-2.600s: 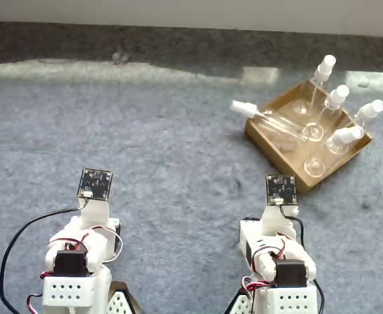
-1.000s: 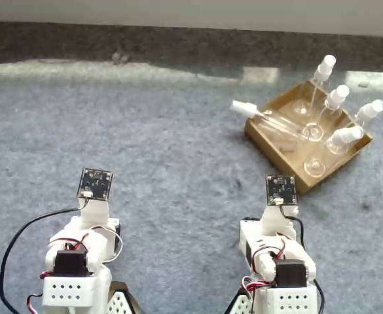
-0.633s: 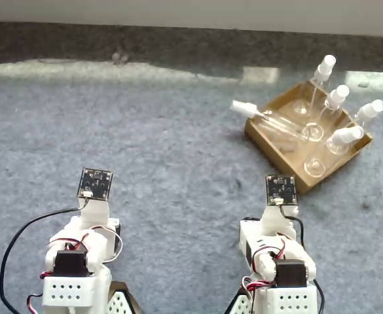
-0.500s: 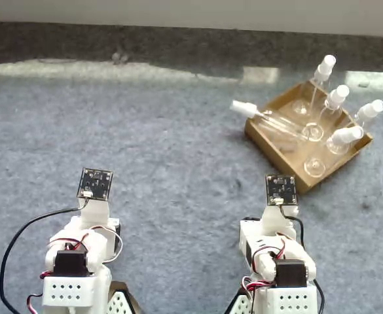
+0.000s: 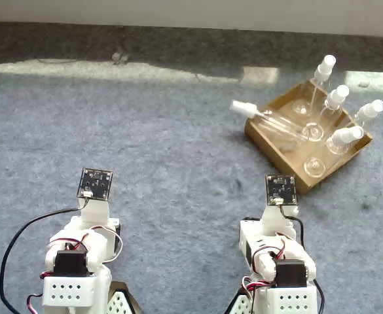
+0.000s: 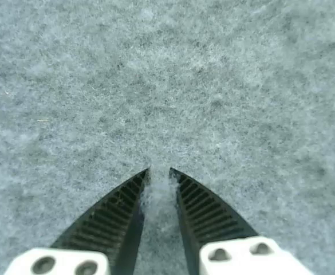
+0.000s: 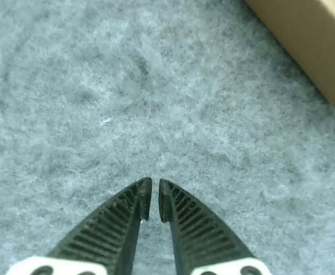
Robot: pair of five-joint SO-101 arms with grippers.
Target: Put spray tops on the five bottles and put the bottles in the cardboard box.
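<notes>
High view: the cardboard box [image 5: 274, 156] sits on the grey felt surface [image 5: 145, 137], at the far right and turned at an angle to the arms. All five clear bottles are in it, each with a white spray top fitted. Four stand upright: one at the far corner [image 5: 323, 70], one just nearer [image 5: 336, 99], one by the right rim [image 5: 370, 111] and one toward the near side [image 5: 344, 137]. The fifth bottle [image 5: 281, 123] lies on its side across the box's left rim, with its spray top [image 5: 241, 107] sticking out over the surface. The left arm [image 5: 80, 252] and the right arm [image 5: 277, 252] are both folded back at the near edge, well apart from the box, the right one nearer to it. From this view I cannot tell how either arm's jaws stand.

Left wrist view: the left jaws point down at bare grey surface [image 6: 156, 74]. They are narrow, with only a thin strip of felt showing between the two black ribbed fingers [image 6: 115, 215], and they hold nothing.

Right wrist view: the right jaws are closer together, their tips almost touching, with nothing between them. The surface [image 7: 98, 91] lies below, and a plain side of the cardboard box [image 7: 310, 40] shows in one corner, apart from the jaws.
</notes>
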